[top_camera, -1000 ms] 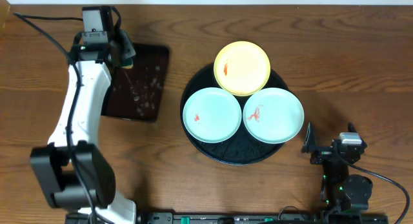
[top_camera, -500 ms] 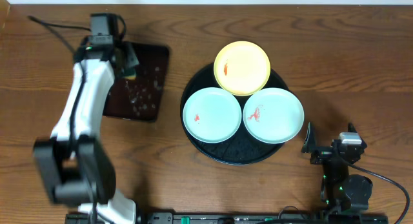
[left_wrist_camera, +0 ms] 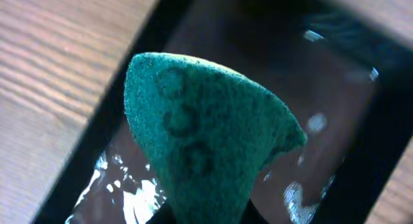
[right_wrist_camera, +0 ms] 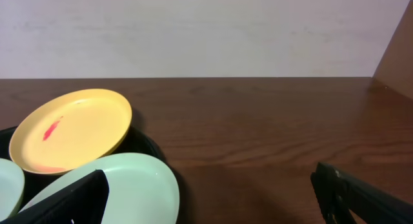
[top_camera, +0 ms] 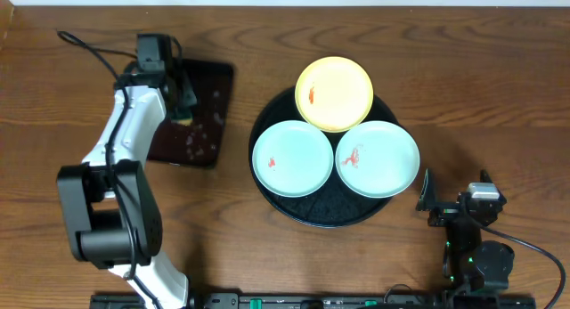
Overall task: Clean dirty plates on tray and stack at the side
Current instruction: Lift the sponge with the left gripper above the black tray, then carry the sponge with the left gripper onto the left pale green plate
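Three plates lie on the round black tray [top_camera: 294, 207]: a yellow plate [top_camera: 334, 93] at the back, a mint plate [top_camera: 292, 158] at the left and a mint plate [top_camera: 377, 158] at the right, each with a red smear. My left gripper [top_camera: 183, 104] is shut on a green sponge [left_wrist_camera: 206, 140] above the rectangular black tray [top_camera: 207, 122]. My right gripper [top_camera: 445, 202] is open and empty, low at the right of the round tray; its view shows the yellow plate [right_wrist_camera: 71, 130] and a mint plate [right_wrist_camera: 129, 192].
The rectangular black tray [left_wrist_camera: 361, 121] holds wet patches and shiny droplets. Bare wooden table [top_camera: 499, 86] lies to the right of the round tray. The left arm's cable trails at the back left.
My left gripper has moved down over the rectangular tray with the sponge in it. The right arm and the plates have not moved.
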### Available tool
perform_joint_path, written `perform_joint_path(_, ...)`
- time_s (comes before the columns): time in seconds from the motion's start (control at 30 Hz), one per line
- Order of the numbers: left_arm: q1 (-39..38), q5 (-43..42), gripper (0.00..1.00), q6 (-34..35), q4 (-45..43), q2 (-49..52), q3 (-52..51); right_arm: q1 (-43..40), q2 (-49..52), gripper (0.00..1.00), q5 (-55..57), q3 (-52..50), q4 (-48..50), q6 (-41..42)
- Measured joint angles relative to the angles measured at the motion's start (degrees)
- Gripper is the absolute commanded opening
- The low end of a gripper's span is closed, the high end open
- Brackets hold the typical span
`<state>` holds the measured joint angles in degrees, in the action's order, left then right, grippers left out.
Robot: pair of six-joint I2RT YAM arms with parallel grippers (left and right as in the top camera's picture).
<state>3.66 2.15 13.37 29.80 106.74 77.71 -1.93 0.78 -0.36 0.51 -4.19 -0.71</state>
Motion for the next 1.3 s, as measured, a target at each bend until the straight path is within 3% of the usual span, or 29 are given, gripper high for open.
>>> perform_joint_path(0.13,0.0,-1.2,0.07,-0.1,-0.4,-6.6,0.0,0.0,0.0,0.99,0.0,0.0,0.0,0.0)
perform_joint_path(0.3,0.0,-8.5,0.07,3.1,0.5,-24.7,2.5,0.0,0.0,0.99,0.0,0.0,0.0,0.0)
perform_joint_path(0.5,-2.5,-17.2,0.08,9.9,8.9,-33.4,4.2,0.0,0.0,0.99,0.0,0.0,0.0,0.0)
perform_joint_path(0.73,-16.0,-21.6,0.08,12.9,12.6,-25.4,0.1,0.0,0.0,0.99,0.0,0.0,0.0,0.0)
perform_joint_path(0.97,-28.4,-20.3,0.08,17.0,11.4,-13.2,-1.4,0.0,0.0,0.99,0.0,0.0,0.0,0.0)
perform_joint_path(1.3,-34.8,-18.4,0.07,27.3,4.0,4.8,-1.4,0.0,0.0,0.99,0.0,0.0,0.0,0.0)
